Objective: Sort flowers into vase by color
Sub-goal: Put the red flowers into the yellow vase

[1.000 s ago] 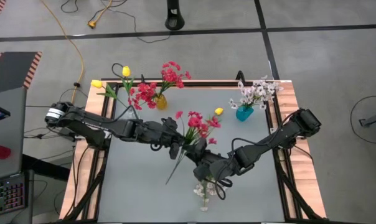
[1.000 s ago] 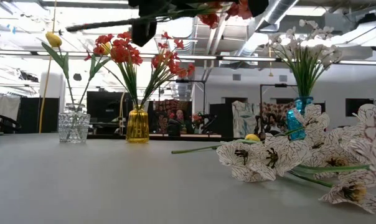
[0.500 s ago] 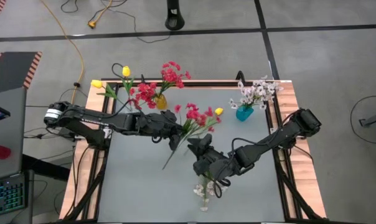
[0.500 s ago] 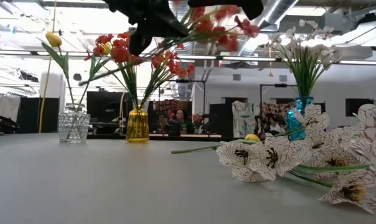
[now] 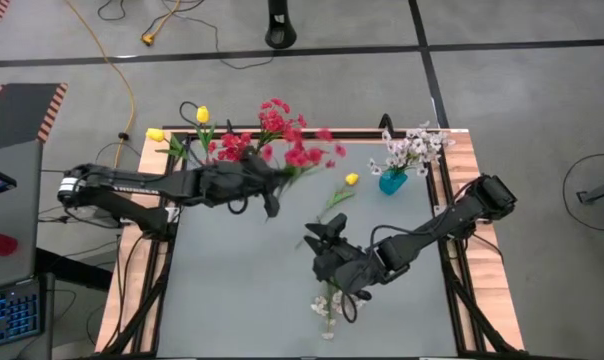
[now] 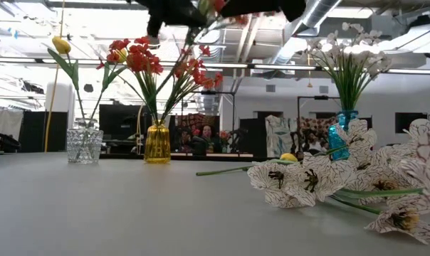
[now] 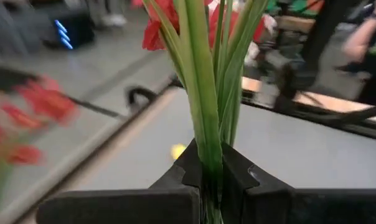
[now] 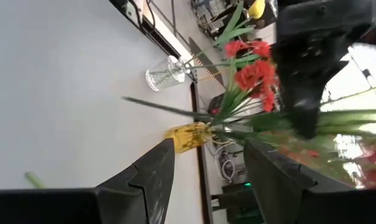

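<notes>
The red spray (image 5: 300,150) rides above the surface in the upper middle of the high view, its stems pinched in the left hand (image 5: 269,196), close to the yellow vase (image 6: 157,144). Its trailing stems could knock that crowded vase over. The right hand (image 5: 327,236) hangs wide, holding nothing, centre-frame.

Lab: exposed ceiling ducts (image 6: 322,14), cables (image 5: 117,60)

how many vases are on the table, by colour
clear glass vase: 1
yellow glass vase: 1
blue glass vase: 1
total: 3
</notes>
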